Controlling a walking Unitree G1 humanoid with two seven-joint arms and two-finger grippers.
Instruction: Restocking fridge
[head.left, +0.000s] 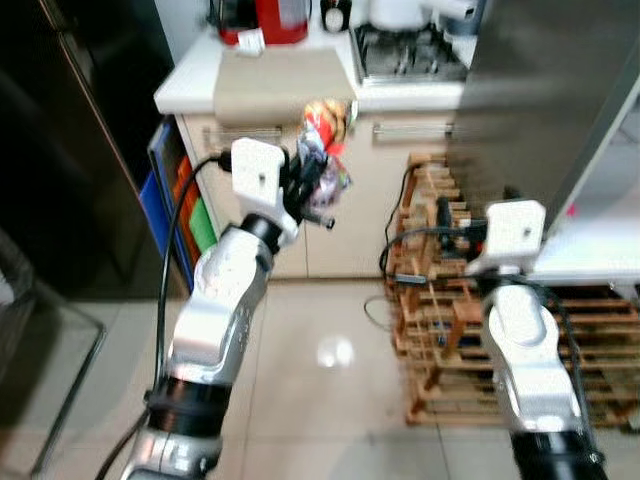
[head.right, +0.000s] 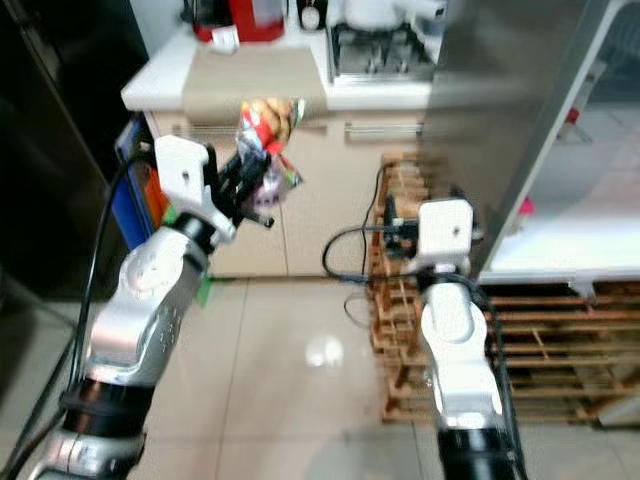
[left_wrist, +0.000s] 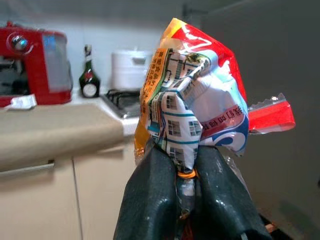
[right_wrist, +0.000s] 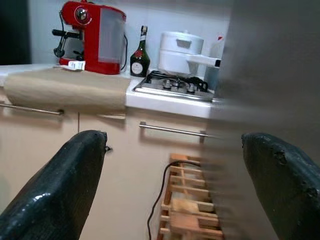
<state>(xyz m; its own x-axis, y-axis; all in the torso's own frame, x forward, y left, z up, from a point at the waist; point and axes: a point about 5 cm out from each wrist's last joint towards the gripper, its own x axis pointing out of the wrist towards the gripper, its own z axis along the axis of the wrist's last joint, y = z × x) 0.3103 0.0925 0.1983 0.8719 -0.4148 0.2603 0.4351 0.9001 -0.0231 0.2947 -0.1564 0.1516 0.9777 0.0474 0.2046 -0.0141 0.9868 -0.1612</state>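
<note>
Kitchen corner ahead of you, fridge door at your right

You have the worktop (head.left: 190, 88) straight ahead, with the coffee machine (right_wrist: 92, 36) at its left, then the bottle (right_wrist: 140, 47), then the hob (right_wrist: 175, 85) carrying a pot (right_wrist: 181, 52). The wooden rack (head.left: 440, 300) stands on the floor below the hob. Your left tool (head.left: 312, 190) holds the snack bag (left_wrist: 192, 107) before the cabinets; your right tool (right_wrist: 175, 192) is near the fridge door (head.left: 540, 90).

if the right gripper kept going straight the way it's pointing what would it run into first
Probably the grey fridge door: the open right gripper points along its edge toward the wooden rack and cabinet front behind. Depth is unclear.
</note>
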